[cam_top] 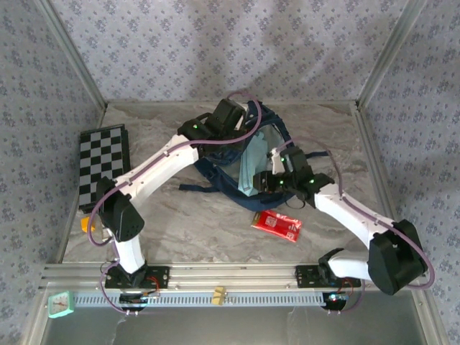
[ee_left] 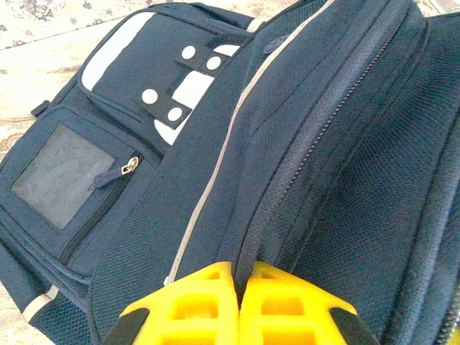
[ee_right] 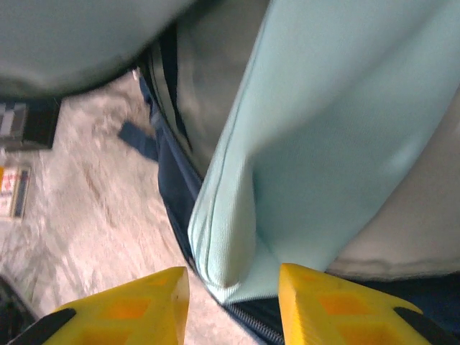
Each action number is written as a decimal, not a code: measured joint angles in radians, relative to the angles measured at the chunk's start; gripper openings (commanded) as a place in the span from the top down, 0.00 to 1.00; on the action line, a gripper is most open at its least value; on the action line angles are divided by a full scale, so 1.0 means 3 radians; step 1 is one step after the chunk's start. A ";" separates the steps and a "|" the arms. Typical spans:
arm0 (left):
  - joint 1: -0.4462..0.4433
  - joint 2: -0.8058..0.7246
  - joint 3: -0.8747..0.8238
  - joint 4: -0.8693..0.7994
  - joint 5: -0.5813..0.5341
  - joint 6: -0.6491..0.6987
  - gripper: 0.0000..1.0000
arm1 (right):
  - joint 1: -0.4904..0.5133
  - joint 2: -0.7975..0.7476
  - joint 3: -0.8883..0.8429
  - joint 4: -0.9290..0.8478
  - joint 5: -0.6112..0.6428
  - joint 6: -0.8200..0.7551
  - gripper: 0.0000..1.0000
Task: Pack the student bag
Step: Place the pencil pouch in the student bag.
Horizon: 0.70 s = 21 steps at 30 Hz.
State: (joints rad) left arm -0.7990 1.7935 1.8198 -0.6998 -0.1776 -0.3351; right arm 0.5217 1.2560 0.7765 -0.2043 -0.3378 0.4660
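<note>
The student bag (ee_left: 345, 144) lies at the middle of the counter (cam_top: 180, 223). The left claw (ee_left: 237, 302) is pinched shut on its navy fabric beside a zipper. The right claw (ee_right: 233, 279) stands open, a pale blue pouch (ee_right: 323, 129) corner between its fingers.

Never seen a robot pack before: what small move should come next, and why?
Probably push the teal pouch deeper into the student bag: part of it sticks out, the right gripper stands open around its corner, and the left gripper pinches the bag's zipper edge.
</note>
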 measured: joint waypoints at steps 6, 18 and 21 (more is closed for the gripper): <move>0.0001 -0.0001 -0.0006 0.0001 0.0042 -0.0051 1.00 | 0.0211 0.0367 -0.0090 0.0383 0.0106 0.0267 0.79; 0.0003 -0.0064 -0.0098 0.0097 0.0243 -0.0300 1.00 | -0.0043 0.1588 0.0590 0.1450 0.0125 0.0408 0.88; 0.0023 -0.0064 -0.0098 0.0098 0.0243 -0.0337 1.00 | -0.0036 0.1703 0.0609 0.1665 0.0037 0.0496 0.82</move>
State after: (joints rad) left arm -0.7921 1.7744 1.7905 -0.6704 -0.1047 -0.4362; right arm 0.5110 1.7668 0.9592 0.2951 -0.3267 0.6147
